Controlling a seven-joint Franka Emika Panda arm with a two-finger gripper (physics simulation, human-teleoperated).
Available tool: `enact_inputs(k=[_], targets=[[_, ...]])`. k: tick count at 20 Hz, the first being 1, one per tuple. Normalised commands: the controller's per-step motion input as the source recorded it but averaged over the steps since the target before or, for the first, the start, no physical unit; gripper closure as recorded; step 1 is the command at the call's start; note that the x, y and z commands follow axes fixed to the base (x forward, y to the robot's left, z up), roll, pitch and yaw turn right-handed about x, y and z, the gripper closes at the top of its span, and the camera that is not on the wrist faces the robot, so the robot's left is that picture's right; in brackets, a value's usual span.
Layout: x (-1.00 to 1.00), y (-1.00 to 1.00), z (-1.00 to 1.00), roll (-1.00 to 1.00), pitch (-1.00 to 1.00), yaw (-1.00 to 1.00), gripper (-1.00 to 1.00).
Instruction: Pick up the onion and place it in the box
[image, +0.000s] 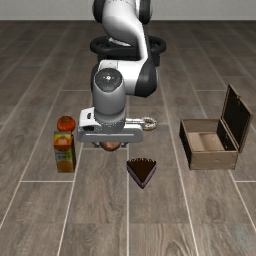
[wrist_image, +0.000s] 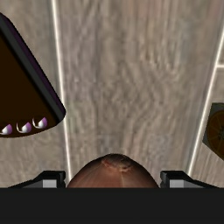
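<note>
At the exterior view's left, an orange-and-yellow drink carton (image: 65, 153) stands upright on the wood-plank floor (image: 40, 220). It has a green band near its top, and its printing is too small to read. A round red-orange item (image: 67, 123) sits just behind the carton.

At centre, the white robot arm (image: 122, 60) reaches down, its pincer (image: 108, 141) low over the planks. The onion (image: 108, 147) lies directly under it and well apart from the box. In the wrist view the onion (wrist_image: 114, 169) is a reddish-brown dome with fine lines running to a small mark at its crown. It fills the gap of the pincer (wrist_image: 114, 182) from side to side. Whether the pincer is pinching the onion or only straddling it cannot be told.

A dark chocolate cake wedge (image: 142, 172) rests on the floor near the onion, farther forward from the arm. Seen from the wrist, the wedge (wrist_image: 26, 87) carries a row of small pale decorations along one edge. A dark brown shape (wrist_image: 217, 127) lies on the opposite side of the pincer, and what it is cannot be made out.

At the exterior view's right, the wooden box (image: 208, 146) stands open. Its dark-lined lid (image: 236, 113) is raised upright at the far side, and its plain brown interior is in full view.
</note>
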Motion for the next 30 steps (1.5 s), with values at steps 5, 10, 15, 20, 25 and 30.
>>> enact_inputs(k=[5,10,15,20,25,30], targets=[[0.0,0.0,1.0,0.0,0.0,0.0,1.0],[0.0,0.0,1.0,0.0,0.0,0.0,1.0],[0.0,0.0,1.0,0.0,0.0,0.0,1.0],[0.0,0.4,0.6,0.0,0.0,0.0,1.0],[0.0,1.0,0.0,0.0,0.0,0.0,1.0],[0.0,1.0,0.0,0.0,0.0,0.0,1.0]])
